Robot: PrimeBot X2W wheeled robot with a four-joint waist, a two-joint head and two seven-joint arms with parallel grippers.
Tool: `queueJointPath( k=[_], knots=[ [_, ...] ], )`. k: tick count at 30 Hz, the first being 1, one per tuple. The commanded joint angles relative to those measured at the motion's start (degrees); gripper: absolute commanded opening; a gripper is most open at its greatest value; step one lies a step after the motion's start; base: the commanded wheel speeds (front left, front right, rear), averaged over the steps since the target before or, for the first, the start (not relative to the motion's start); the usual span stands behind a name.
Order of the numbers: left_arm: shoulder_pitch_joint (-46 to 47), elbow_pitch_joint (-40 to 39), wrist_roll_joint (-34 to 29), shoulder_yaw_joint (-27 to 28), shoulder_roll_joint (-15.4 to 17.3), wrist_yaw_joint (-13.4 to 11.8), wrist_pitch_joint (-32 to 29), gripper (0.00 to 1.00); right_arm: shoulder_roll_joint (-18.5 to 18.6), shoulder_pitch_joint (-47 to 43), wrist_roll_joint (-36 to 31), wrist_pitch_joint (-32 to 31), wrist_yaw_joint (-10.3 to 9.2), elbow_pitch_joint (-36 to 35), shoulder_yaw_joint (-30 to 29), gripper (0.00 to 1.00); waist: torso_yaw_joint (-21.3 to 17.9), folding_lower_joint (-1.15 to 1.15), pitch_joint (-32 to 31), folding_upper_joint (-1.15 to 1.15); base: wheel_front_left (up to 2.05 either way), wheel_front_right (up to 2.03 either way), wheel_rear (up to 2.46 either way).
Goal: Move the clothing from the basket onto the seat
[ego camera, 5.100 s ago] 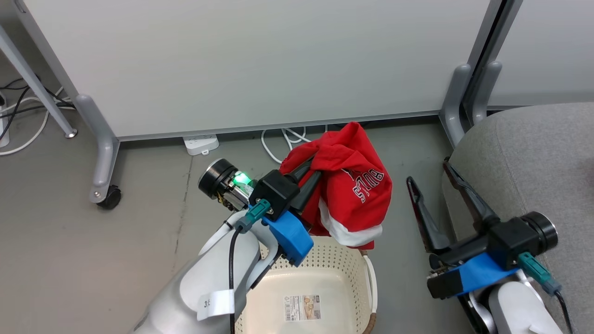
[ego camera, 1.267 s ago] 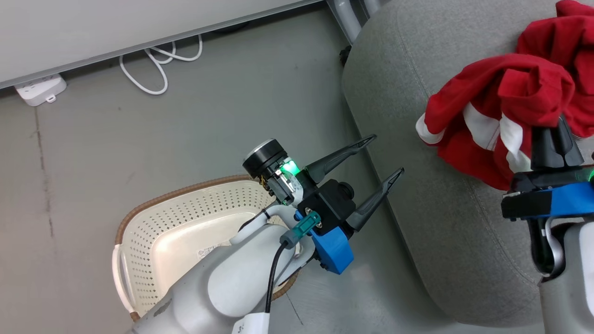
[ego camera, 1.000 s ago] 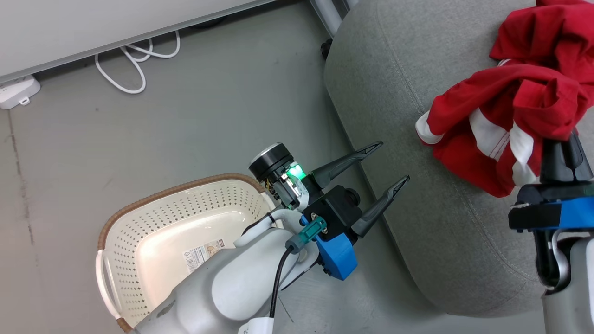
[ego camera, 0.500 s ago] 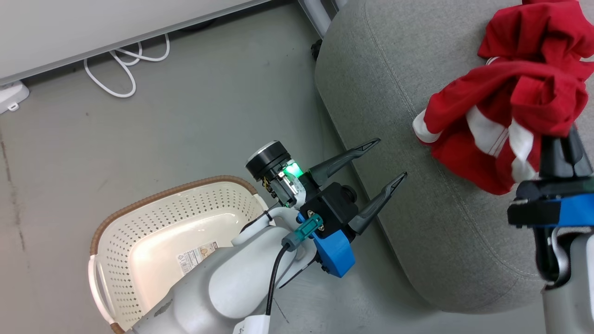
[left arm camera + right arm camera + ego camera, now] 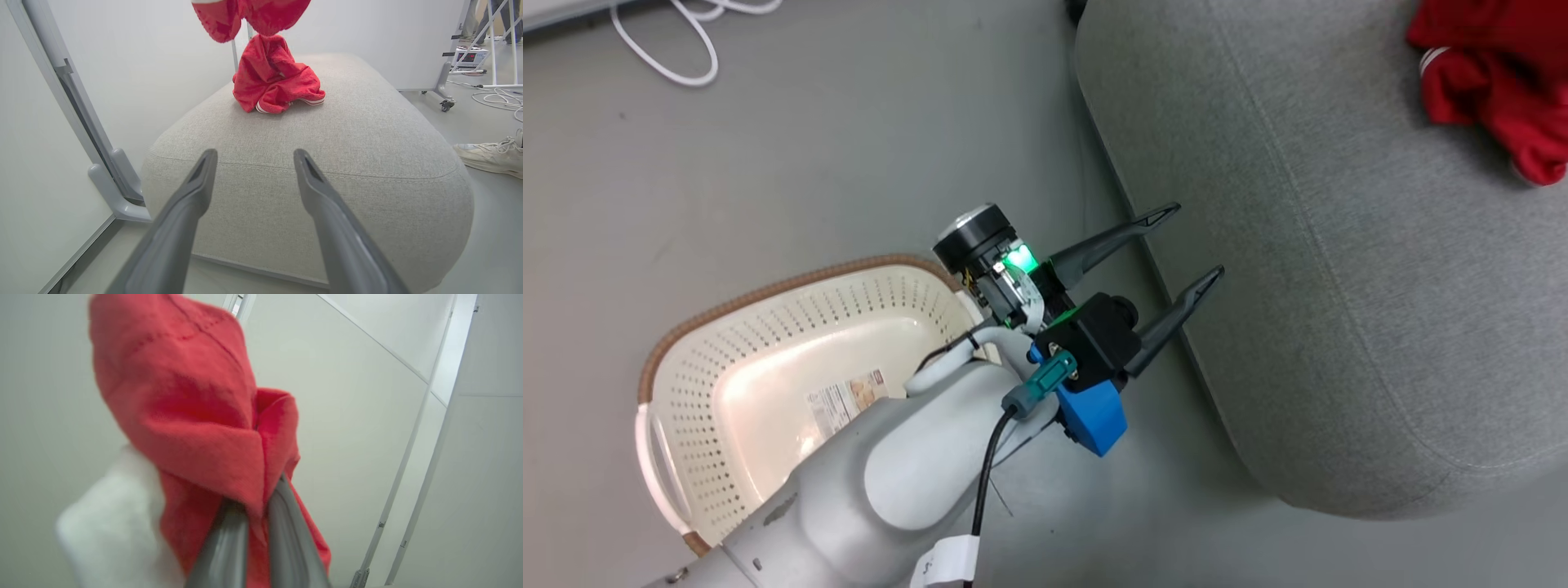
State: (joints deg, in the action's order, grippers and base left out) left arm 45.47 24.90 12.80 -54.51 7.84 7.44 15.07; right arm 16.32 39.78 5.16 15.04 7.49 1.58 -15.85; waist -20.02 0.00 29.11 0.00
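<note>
The cream basket stands on the floor at lower left, with nothing but a label inside. My left gripper hangs open and holds nothing, just off the grey seat's near edge; in the left wrist view the left gripper points at the seat's side. A crumpled red garment lies on the seat top, also seen as red clothing at the upper right. A second red garment hangs above it. My right gripper is shut on this red garment with white trim.
A white panel on grey wheeled legs stands left of the seat. A white cable lies on the floor behind the basket. A person's pale shoe rests on the floor right of the seat, near more cables and stands.
The head camera has swung, shifting the whole picture. My right gripper and its held garment have left the head view's right side. The left gripper stays open beside the seat.
</note>
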Motion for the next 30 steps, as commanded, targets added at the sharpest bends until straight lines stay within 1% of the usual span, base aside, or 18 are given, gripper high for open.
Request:
queueJointPath(
  k=[1,4,8,13,14,18,24,30],
  knots=[
    [1.53,-0.24,-0.39,-0.14,0.80,0.04,0.15,1.00,1.48,2.68,0.32,0.21,-0.01,-0.13,-2.48,0.00,0.34,0.00,3.32,0.00,0.00,0.00,0.00],
    [2.95,-0.69,-0.82,-0.08,1.30,0.04,0.15,1.00,4.19,6.32,0.45,0.21,0.00,0.78,-6.96,0.00,0.89,0.00,5.96,0.00,0.00,0.00,0.00],
    [4.47,-1.64,-1.65,-0.25,2.17,0.04,0.15,1.00,7.33,8.70,0.43,0.21,0.01,3.44,-12.49,0.00,1.68,0.00,9.17,0.00,0.00,0.00,0.00],
    [6.43,-2.13,-2.37,-1.43,2.98,0.04,0.15,1.00,9.32,9.60,-0.04,0.21,0.00,9.82,-16.85,0.00,2.27,0.00,12.61,0.00,0.00,0.00,0.00],
    [6.98,-2.28,-2.25,-1.74,3.27,0.04,0.15,1.00,9.36,9.59,-0.40,0.21,0.01,12.54,-17.30,0.00,2.56,0.00,13.64,0.00,0.00,0.00,0.00],
    [7.87,-2.61,-2.28,-1.90,3.58,0.04,0.15,1.00,8.73,9.39,-1.75,0.21,0.00,18.67,-17.40,0.00,3.03,0.00,15.39,0.00,0.00,0.00,0.00],
    [8.71,-2.61,-2.32,-1.77,4.19,-0.15,0.15,1.00,8.11,10.38,-4.04,0.21,0.00,26.96,-18.57,0.00,3.77,0.00,17.29,0.00,0.00,0.00,0.00],
    [9.08,-2.57,-2.38,-1.54,5.09,-0.35,0.15,1.00,7.30,11.93,-5.17,0.21,0.01,34.34,-17.74,0.00,3.79,0.00,18.44,0.00,0.00,0.00,0.00]
  ],
)
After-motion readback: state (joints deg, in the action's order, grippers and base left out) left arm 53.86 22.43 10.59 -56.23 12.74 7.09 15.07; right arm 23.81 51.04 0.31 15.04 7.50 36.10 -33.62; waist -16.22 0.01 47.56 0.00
